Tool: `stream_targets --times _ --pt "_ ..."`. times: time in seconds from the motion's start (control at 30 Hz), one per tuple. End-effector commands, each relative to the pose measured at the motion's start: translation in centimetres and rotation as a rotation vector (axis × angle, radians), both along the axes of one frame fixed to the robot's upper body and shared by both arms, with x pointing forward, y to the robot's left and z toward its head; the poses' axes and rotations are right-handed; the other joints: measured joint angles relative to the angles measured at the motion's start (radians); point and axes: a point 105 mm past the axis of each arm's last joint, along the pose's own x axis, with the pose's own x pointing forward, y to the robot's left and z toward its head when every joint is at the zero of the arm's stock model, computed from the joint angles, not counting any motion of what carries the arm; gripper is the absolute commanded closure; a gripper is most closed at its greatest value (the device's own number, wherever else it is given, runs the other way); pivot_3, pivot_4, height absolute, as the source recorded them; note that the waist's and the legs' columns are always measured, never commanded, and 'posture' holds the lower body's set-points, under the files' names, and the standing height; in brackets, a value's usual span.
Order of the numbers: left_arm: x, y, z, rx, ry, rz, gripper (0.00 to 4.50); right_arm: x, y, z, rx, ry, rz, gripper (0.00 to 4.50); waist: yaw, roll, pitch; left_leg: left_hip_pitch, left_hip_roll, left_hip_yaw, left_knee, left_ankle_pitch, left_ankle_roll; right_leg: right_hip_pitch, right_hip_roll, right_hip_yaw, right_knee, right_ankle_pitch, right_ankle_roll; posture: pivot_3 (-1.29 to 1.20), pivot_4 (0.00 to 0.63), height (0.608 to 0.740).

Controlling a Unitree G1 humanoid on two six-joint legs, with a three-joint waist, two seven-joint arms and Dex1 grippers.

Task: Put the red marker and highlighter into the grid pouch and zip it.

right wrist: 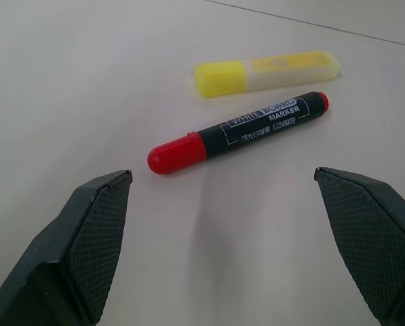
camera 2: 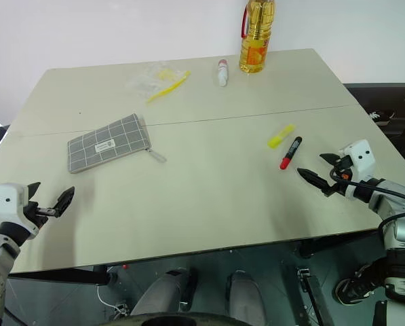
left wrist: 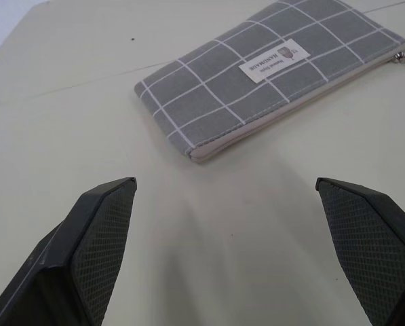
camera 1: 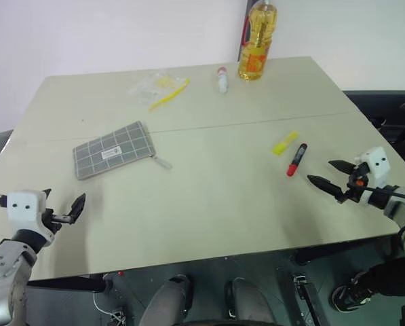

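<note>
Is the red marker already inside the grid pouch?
No, the red marker lies on the table beside the highlighter.

Oil bottle (camera 1: 257, 42), plastic bag (camera 1: 150, 84)

four views, one table

both head eyes look forward and down across the table (camera 1: 209, 176), sharing nearly the same scene. the left wrist camera looks low and close at the grid pouch (left wrist: 270, 75); the right wrist camera likewise at the red marker (right wrist: 239, 132) and highlighter (right wrist: 266, 71).
</note>
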Motion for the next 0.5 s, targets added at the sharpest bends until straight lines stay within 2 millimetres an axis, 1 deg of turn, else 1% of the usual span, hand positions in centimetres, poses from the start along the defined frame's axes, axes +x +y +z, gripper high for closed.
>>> stream_targets --times 0.03,0.5 --pt "0.08 0.05 0.65 0.018 -0.027 -0.002 0.03 0.28 0.33 0.96 -0.006 -0.042 0.017 0.0 0.0 0.0 0.0 0.0 0.0 0.0 0.0 0.0 0.0 0.0 0.0 0.0 0.0 0.0 0.0 0.0 0.15 0.74" --pt "0.19 0.15 0.84 0.006 -0.042 0.014 0.03 0.68 0.77 1.09 -0.003 -0.05 0.032 0.0 -0.001 0.0 0.0 0.0 0.0 0.0 0.0 0.0 0.0 0.0 0.0 0.0 0.0 0.0 0.0 0.0 0.15 0.74"
